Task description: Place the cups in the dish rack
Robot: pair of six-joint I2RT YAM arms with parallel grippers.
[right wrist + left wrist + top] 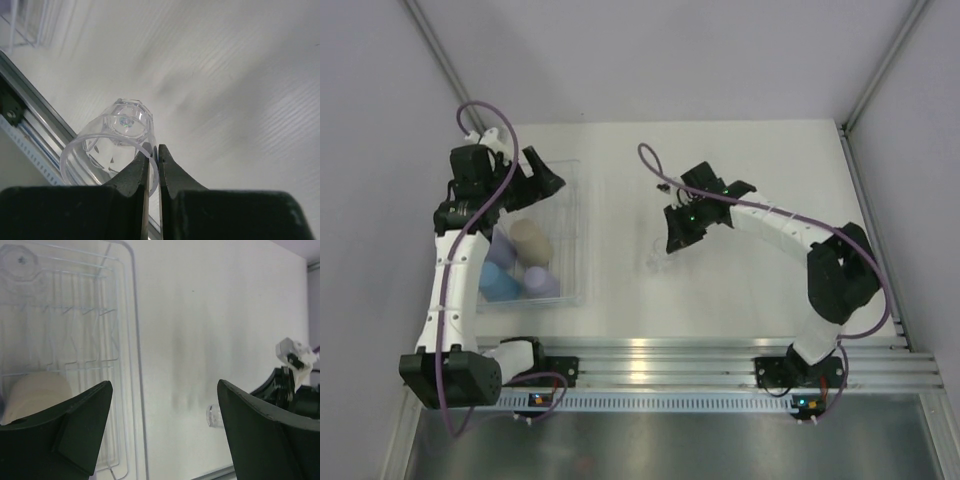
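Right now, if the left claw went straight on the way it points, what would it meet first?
Probably bare table, just beside the rim of the dish rack; depth is unclear.

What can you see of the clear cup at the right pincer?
The clear cup looks like see-through plastic, with a faceted base and a round open rim facing the wrist camera. It is tipped on its side, its rim wall pinched by the shut right pincer, over the white table; contact there is unclear.

- The near half of the dish rack (pixel 582 250) is packed with the beige tumbler (pixel 530 238), lavender tumbler (pixel 542 281) and blue tumbler (pixel 500 286).
- Its far slats lie bare beneath the left gripper (pixel 528 182).
- Open table (pixel 615 220) separates it from the right gripper (pixel 671 242), which pinches a clear cup (pixel 127 122).
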